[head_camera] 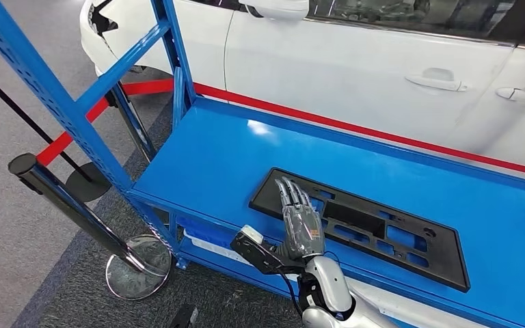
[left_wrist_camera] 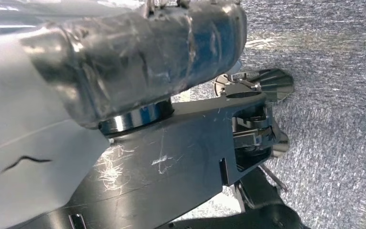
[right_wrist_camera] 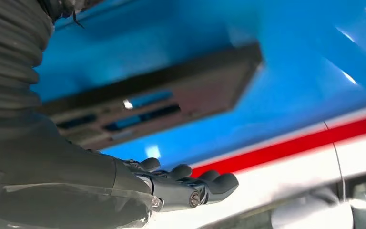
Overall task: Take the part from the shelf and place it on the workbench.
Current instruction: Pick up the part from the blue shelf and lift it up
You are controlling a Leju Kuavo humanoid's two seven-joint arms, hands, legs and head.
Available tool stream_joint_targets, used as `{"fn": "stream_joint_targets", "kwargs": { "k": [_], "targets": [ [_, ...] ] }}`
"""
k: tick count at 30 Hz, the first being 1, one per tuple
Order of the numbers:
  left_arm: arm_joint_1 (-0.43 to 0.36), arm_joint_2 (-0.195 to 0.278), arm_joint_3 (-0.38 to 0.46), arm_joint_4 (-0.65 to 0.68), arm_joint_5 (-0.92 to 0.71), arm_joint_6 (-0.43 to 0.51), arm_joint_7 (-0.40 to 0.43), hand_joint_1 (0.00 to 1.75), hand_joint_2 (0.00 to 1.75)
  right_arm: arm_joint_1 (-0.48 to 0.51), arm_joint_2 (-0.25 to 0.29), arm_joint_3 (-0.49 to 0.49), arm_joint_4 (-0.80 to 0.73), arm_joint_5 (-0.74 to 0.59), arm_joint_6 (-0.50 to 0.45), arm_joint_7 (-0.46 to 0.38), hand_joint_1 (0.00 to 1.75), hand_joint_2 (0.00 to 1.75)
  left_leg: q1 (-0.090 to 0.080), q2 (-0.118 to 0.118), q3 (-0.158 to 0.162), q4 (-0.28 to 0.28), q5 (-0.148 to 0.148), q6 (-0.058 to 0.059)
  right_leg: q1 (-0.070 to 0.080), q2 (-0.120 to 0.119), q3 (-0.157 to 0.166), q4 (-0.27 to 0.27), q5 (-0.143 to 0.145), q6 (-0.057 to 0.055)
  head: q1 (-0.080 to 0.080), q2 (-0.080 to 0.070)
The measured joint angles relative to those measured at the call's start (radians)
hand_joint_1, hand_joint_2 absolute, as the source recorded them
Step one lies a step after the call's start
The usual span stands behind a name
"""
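Note:
A flat black plastic part (head_camera: 383, 229) with several cut-outs lies on the blue shelf board (head_camera: 232, 150). My right hand (head_camera: 301, 219) reaches in from the front edge, its fingers stretched out and apart over the part's left end, with nothing in it. Whether the fingers touch the part I cannot tell. From the right wrist, the dark fingers (right_wrist_camera: 190, 183) point forward, with the part (right_wrist_camera: 162, 102) on the blue board beyond them.
A white car (head_camera: 355, 61) stands close behind the shelf, along a red stripe (head_camera: 383, 133). The shelf's blue upright (head_camera: 48, 89) rises at the left. A black stanchion post (head_camera: 75, 205) with a chrome base (head_camera: 139, 266) stands on the grey carpet (left_wrist_camera: 333, 95).

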Motion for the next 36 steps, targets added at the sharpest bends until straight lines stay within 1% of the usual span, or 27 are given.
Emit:
{"fn": "stream_joint_targets", "kwargs": {
  "k": [1, 2, 3, 4, 5, 8, 10, 11, 13, 14, 15, 16, 17, 18, 19, 20, 21, 24, 25, 26, 29, 30, 31, 32, 34, 35, 36],
  "targets": [
    [0.0, 0.0, 0.0, 0.0, 0.0, 0.0, -0.004, 0.0, 0.0, -0.004, 0.003, 0.007, 0.019, 0.0, 0.011, 0.0, 0.0, 1.75, 0.003, -0.002, 0.0, 0.003, -0.003, -0.003, -0.005, 0.0, 0.004, -0.017, 0.023, 0.005, 0.0, 0.0],
    [0.0, 0.0, 0.0, 0.0, 0.0, 0.0, -0.008, 0.0, 0.0, -0.013, 0.008, 0.013, 0.039, 0.003, 0.024, -0.001, 0.0, 1.75, 0.006, -0.003, 0.001, 0.009, -0.008, -0.009, -0.011, 0.0, 0.03, -0.075, 0.06, 0.01, 0.0, 0.0],
    [0.0, 0.0, -0.001, 0.0, 0.0, 0.0, -0.012, 0.0, 0.0, -0.024, 0.015, 0.022, 0.062, 0.011, 0.037, -0.002, 0.0, 1.75, 0.009, -0.004, 0.0, 0.017, -0.014, -0.016, -0.015, 0.0, 0.061, -0.141, 0.087, 0.016, 0.0, 0.0],
    [-0.001, 0.001, -0.001, 0.001, 0.0, 0.001, -0.015, 0.0, 0.0, -0.037, 0.025, 0.032, 0.088, 0.024, 0.05, -0.002, 0.0, 1.75, 0.009, -0.005, -0.003, 0.028, -0.021, -0.024, -0.017, 0.003, 0.088, -0.198, 0.107, 0.016, 0.001, 0.0],
    [-0.001, 0.002, -0.001, 0.001, 0.0, 0.001, -0.017, 0.0, 0.0, -0.051, 0.034, 0.043, 0.117, 0.042, 0.064, -0.001, 0.0, 1.75, 0.009, -0.006, -0.006, 0.035, -0.026, -0.031, -0.018, 0.005, 0.105, -0.234, 0.116, 0.013, 0.002, 0.0],
    [0.0, 0.003, -0.001, 0.002, 0.001, 0.001, -0.023, 0.0, 0.0, -0.084, 0.063, 0.077, 0.205, 0.099, 0.097, -0.001, 0.0, 1.75, 0.007, -0.007, -0.009, 0.037, -0.028, -0.045, -0.012, 0.009, 0.108, -0.243, 0.113, -0.008, 0.003, 0.0],
    [0.0, 0.003, -0.002, 0.003, 0.002, 0.001, -0.025, 0.0, 0.0, -0.101, 0.08, 0.093, 0.249, 0.115, 0.106, -0.002, 0.0, 1.75, 0.009, -0.006, -0.017, 0.062, -0.046, -0.051, -0.013, 0.007, 0.113, -0.246, 0.114, -0.021, 0.001, 0.0],
    [0.0, 0.003, -0.002, 0.003, 0.002, 0.001, -0.026, 0.0, 0.0, -0.108, 0.087, 0.099, 0.264, 0.118, 0.108, -0.003, 0.0, 1.75, 0.009, -0.005, -0.035, 0.102, -0.069, -0.053, -0.013, 0.006, 0.115, -0.248, 0.115, -0.026, 0.0, 0.0],
    [-0.001, 0.003, -0.002, 0.003, 0.002, 0.0, -0.028, 0.0, 0.0, -0.118, 0.097, 0.111, 0.296, 0.123, 0.114, -0.002, 0.0, 1.75, 0.009, -0.004, -0.096, 0.229, -0.128, -0.056, -0.008, 0.003, 0.117, -0.25, 0.115, -0.033, -0.002, 0.0],
    [-0.002, 0.003, -0.002, 0.003, 0.002, -0.001, -0.029, 0.0, 0.0, -0.122, 0.1, 0.118, 0.313, 0.127, 0.118, 0.0, 0.0, 1.75, 0.008, -0.004, -0.125, 0.287, -0.147, -0.055, -0.004, 0.002, 0.118, -0.25, 0.115, -0.035, -0.003, 0.0],
    [-0.002, 0.003, -0.002, 0.003, 0.002, -0.001, -0.029, 0.0, 0.0, -0.127, 0.103, 0.126, 0.331, 0.132, 0.123, 0.002, 0.0, 1.75, 0.007, -0.004, -0.14, 0.318, -0.15, -0.053, 0.0, 0.002, 0.118, -0.25, 0.115, -0.037, -0.002, 0.0],
    [-0.002, 0.003, -0.002, 0.004, 0.002, -0.002, -0.028, 0.0, 0.0, -0.133, 0.106, 0.132, 0.346, 0.136, 0.131, 0.006, 0.0, 1.75, 0.005, -0.004, -0.137, 0.31, -0.134, -0.048, 0.003, 0.003, 0.12, -0.25, 0.115, -0.038, -0.002, 0.0],
    [-0.001, 0.002, -0.002, 0.004, 0.002, -0.003, -0.026, 0.0, 0.0, -0.139, 0.108, 0.138, 0.361, 0.141, 0.142, 0.013, 0.0, 1.75, 0.002, -0.004, -0.115, 0.266, -0.103, -0.042, 0.005, 0.004, 0.121, -0.25, 0.115, -0.039, -0.002, 0.0],
    [-0.001, 0.0, -0.002, 0.004, 0.001, -0.004, -0.023, 0.0, 0.0, -0.147, 0.109, 0.143, 0.375, 0.144, 0.155, 0.025, 0.0, 1.75, -0.002, -0.004, -0.08, 0.198, -0.068, -0.034, 0.006, 0.006, 0.123, -0.25, 0.115, -0.039, -0.002, 0.0],
    [-0.001, -0.001, -0.005, 0.004, -0.002, -0.006, -0.02, 0.0, 0.0, -0.155, 0.11, 0.147, 0.389, 0.147, 0.17, 0.041, 0.0, 1.75, -0.007, -0.004, -0.046, 0.128, -0.044, -0.027, 0.008, 0.007, 0.123, -0.249, 0.115, -0.038, -0.002, 0.0],
    [-0.001, -0.003, -0.009, 0.005, -0.005, -0.008, -0.016, 0.0, 0.0, -0.163, 0.109, 0.151, 0.404, 0.149, 0.183, 0.06, 0.0, 1.75, -0.011, -0.003, -0.021, 0.077, -0.031, -0.023, 0.009, 0.007, 0.122, -0.249, 0.115, -0.035, -0.002, 0.0],
    [-0.002, -0.004, -0.013, 0.005, -0.01, -0.01, -0.014, 0.0, 0.0, -0.172, 0.108, 0.154, 0.418, 0.15, 0.194, 0.08, 0.0, 1.75, -0.014, -0.003, -0.008, 0.049, -0.028, -0.02, 0.01, 0.007, 0.121, -0.25, 0.116, -0.031, -0.002, 0.0],
    [-0.001, -0.009, -0.019, 0.006, -0.02, -0.014, -0.009, 0.0, 0.0, -0.188, 0.1, 0.161, 0.447, 0.151, 0.205, 0.114, 0.0, 1.75, -0.014, -0.004, -0.001, 0.029, -0.019, -0.012, 0.008, 0.006, 0.119, -0.252, 0.118, -0.015, -0.001, 0.0],
    [0.0, -0.011, -0.019, 0.006, -0.021, -0.014, -0.009, 0.0, 0.0, -0.191, 0.097, 0.162, 0.454, 0.151, 0.206, 0.116, 0.0, 1.75, -0.013, -0.003, 0.001, 0.021, -0.013, -0.008, 0.009, 0.005, 0.113, -0.237, 0.107, -0.011, -0.001, 0.0],
    [-0.001, -0.012, -0.019, 0.007, -0.022, -0.015, -0.009, 0.0, 0.0, -0.193, 0.094, 0.162, 0.462, 0.151, 0.205, 0.119, 0.0, 1.75, -0.011, -0.002, 0.002, 0.014, -0.006, -0.002, 0.01, 0.006, 0.096, -0.203, 0.085, -0.006, 0.001, 0.0],
    [-0.001, -0.016, -0.021, 0.008, -0.032, -0.018, -0.009, 0.0, 0.0, -0.199, 0.087, 0.164, 0.481, 0.15, 0.203, 0.141, 0.0, 1.75, -0.011, 0.0, -0.013, 0.011, 0.007, 0.008, 0.01, 0.005, 0.018, -0.031, -0.01, 0.002, 0.002, 0.0],
    [-0.001, -0.017, -0.024, 0.008, -0.038, -0.02, -0.009, 0.0, 0.0, -0.201, 0.082, 0.164, 0.485, 0.149, 0.203, 0.153, 0.0, 1.75, -0.011, -0.001, -0.019, 0.012, 0.011, 0.009, 0.009, 0.005, 0.009, -0.001, -0.02, 0.003, 0.002, 0.0],
    [-0.001, -0.018, -0.028, 0.008, -0.044, -0.022, -0.01, 0.0, 0.0, -0.205, 0.076, 0.164, 0.488, 0.148, 0.203, 0.163, 0.0, 1.75, -0.011, -0.003, -0.025, 0.014, 0.015, 0.009, 0.009, 0.005, 0.017, -0.006, -0.014, 0.004, 0.002, 0.0],
    [-0.002, -0.019, -0.034, 0.008, -0.05, -0.024, -0.01, 0.0, 0.0, -0.21, 0.069, 0.164, 0.49, 0.146, 0.202, 0.17, 0.0, 1.75, -0.012, -0.007, -0.031, 0.015, 0.02, 0.008, 0.009, 0.004, 0.048, -0.049, 0.006, 0.002, 0.002, 0.0],
    [-0.004, -0.024, -0.045, 0.008, -0.059, -0.025, -0.011, 0.0, 0.0, -0.221, 0.051, 0.164, 0.49, 0.144, 0.198, 0.177, 0.0, 1.75, -0.014, -0.017, -0.041, 0.021, 0.029, 0.005, 0.012, 0.0, 0.136, -0.186, 0.047, -0.008, 0.002, 0.0],
    [-0.005, -0.026, -0.049, 0.008, -0.062, -0.025, -0.011, 0.0, 0.0, -0.227, 0.042, 0.164, 0.488, 0.144, 0.195, 0.179, 0.0, 1.75, -0.015, -0.023, -0.044, 0.025, 0.032, 0.001, 0.014, -0.003, 0.168, -0.239, 0.057, -0.015, 0.001, 0.0],
    [-0.006, -0.027, -0.052, 0.008, -0.065, -0.025, -0.012, 0.0, 0.0, -0.232, 0.034, 0.164, 0.486, 0.144, 0.191, 0.18, 0.0, 1.75, -0.016, -0.03, -0.046, 0.027, 0.034, -0.004, 0.017, -0.006, 0.184, -0.268, 0.059, -0.022, 0.0, 0.0]
  ]
}}
